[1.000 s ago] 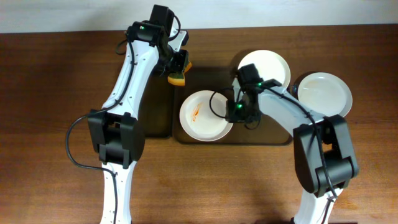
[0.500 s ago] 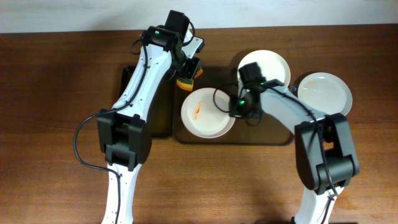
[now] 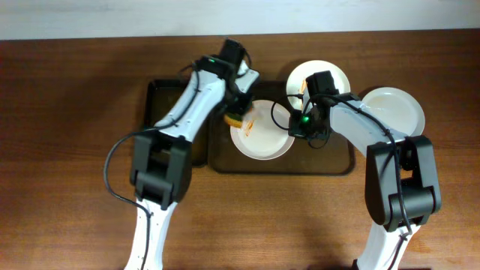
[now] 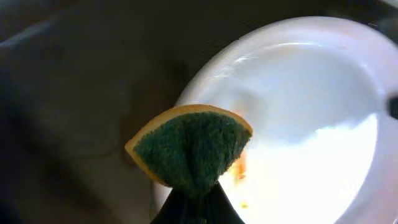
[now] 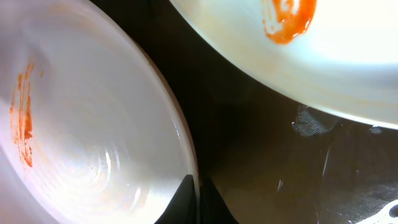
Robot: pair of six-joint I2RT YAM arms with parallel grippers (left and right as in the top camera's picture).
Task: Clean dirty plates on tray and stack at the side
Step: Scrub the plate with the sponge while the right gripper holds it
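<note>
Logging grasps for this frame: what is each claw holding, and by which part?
The left claw pinches the sponge by one end. The right claw is shut on the rim of the streaked plate.

The left tool (image 3: 237, 114), gripping a yellow-green sponge (image 3: 235, 118) with a dark green scrub face, has swung right to the left rim of the round white sauce-streaked plate (image 3: 264, 139). The right tool (image 3: 294, 124) has closed on that plate's right rim, and the plate has shifted right and farther back on the dark brown-grey rectangular tray (image 3: 330, 163).
</note>
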